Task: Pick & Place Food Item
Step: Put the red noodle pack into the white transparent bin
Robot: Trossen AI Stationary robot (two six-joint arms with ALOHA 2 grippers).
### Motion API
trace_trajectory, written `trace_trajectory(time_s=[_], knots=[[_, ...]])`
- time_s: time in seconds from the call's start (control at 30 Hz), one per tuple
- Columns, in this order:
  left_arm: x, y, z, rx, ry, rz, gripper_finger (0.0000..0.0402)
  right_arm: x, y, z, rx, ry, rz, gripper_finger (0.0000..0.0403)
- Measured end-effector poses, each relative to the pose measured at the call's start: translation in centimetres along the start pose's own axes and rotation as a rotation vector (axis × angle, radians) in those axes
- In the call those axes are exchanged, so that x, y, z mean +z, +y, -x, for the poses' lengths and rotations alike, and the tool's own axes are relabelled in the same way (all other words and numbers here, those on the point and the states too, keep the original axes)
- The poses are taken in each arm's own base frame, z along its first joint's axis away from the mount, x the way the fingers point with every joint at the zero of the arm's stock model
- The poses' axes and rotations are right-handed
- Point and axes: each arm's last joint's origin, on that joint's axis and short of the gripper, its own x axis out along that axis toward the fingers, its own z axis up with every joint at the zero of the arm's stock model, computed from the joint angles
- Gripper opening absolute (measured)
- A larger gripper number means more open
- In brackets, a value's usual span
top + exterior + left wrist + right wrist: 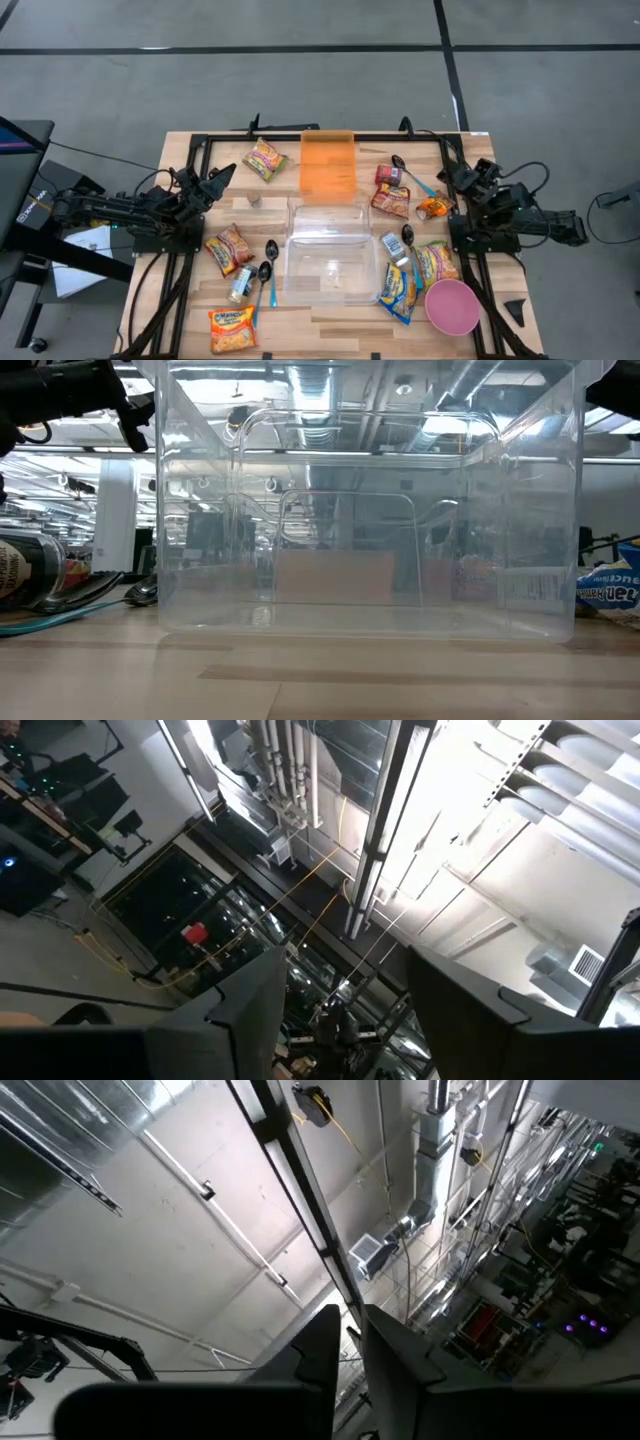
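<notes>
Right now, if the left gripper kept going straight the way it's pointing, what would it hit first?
Nothing nearby, it seems. The left gripper points up at ceiling pipes, empty between its open fingers; depth is hard to judge.

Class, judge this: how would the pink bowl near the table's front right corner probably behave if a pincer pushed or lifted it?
The pink bowl looks rigid and sits upright, so it would probably slide rather than roll. It appears empty, hence likely light. Its smooth rim may slip from a pinch.

Wooden table (330,330) laid with a clear plastic bin (330,262) at centre, orange lid (328,163) behind it, noodle packets (232,330), spoons (271,262), cans (240,284), pink bowl (452,306) scattered around.
</notes>
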Motion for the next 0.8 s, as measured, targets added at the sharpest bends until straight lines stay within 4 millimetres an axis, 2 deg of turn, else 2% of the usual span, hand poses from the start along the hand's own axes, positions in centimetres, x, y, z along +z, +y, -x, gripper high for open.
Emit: trace_trajectory(time_s=[0.2, 0.43, 0.6, 0.7, 0.8], knots=[[0.0, 0.0, 0.0, -0.001, -0.002, 0.000, 0.0202, 1.8, 2.7, -1.6, -0.017, 0.021, 0.069, 0.0120], [0.3, -0.2, 0.0, -0.016, -0.026, 0.013, 0.0202, 5.0, 8.6, -6.3, -0.107, 0.188, 0.330, 0.0207], [0.3, -0.2, 0.0, -0.015, -0.026, -0.020, 0.0203, 5.9, 11.3, -9.9, -0.278, 0.453, 0.501, 0.0223], [0.3, -0.2, 0.0, -0.015, -0.026, -0.020, 0.0202, 5.1, 11.6, -11.8, -0.380, 0.693, 0.570, 0.0220], [0.3, -0.2, 0.0, -0.015, -0.025, -0.021, 0.0203, 3.7, 11.1, -13.5, -0.493, 0.913, 0.626, 0.0213]])
